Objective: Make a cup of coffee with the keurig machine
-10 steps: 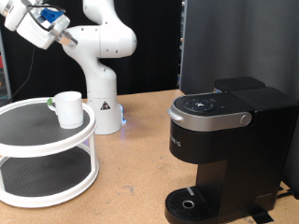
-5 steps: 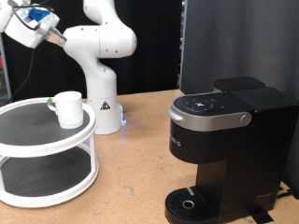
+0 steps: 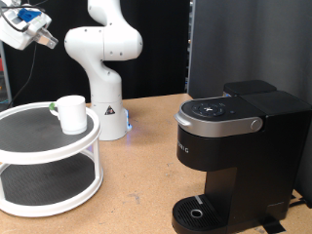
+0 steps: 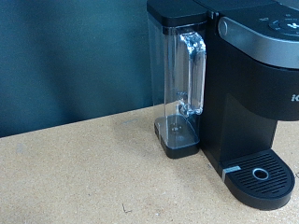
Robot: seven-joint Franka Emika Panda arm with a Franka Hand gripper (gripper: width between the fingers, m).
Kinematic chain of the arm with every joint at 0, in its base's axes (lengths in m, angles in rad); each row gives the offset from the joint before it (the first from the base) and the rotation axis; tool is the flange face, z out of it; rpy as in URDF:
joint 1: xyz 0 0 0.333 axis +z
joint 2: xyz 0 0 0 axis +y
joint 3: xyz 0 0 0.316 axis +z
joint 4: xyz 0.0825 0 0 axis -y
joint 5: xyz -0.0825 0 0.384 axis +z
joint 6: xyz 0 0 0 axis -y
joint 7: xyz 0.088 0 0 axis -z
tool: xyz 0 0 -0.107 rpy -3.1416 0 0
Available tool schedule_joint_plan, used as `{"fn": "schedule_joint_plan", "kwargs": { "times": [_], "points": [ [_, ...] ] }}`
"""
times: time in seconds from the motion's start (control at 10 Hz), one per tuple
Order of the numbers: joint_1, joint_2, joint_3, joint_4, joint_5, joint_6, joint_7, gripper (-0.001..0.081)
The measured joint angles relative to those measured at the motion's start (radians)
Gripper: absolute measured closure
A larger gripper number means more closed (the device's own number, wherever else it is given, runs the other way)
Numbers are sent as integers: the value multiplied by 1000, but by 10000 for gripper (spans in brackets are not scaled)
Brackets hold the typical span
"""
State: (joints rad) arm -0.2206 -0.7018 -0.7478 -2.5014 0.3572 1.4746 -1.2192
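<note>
One cup (image 3: 71, 112) on tiered stand (image 3: 39, 161), one keurig machine (image 3: 239, 146), gripper (image 3: 44, 37) seemingly empty.

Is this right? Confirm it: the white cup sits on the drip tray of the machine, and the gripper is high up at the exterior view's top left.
Not quite. The cup sits on the top tier of the white two-tier stand, not on the drip tray of the machine; the tray is bare. The exterior view shows this. The gripper is indeed high at the top left.

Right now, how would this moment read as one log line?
gripper: raised, exterior view's top left, holding nothing visible | cup: on white shelf | keurig machine: lid shut, drip tray bare
</note>
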Motion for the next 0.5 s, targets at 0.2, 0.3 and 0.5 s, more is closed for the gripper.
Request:
{"fn": "schedule_joint_plan", "kwargs": {
  "times": [0.2, 0.3, 0.5],
  "points": [
    [-1, 0, -14, 6, -12, -16, -17, 805],
    [0, 0, -20, 9, -15, -26, -23, 805],
    [0, 0, -20, 1, -15, -20, -23, 805]
  ]
}}
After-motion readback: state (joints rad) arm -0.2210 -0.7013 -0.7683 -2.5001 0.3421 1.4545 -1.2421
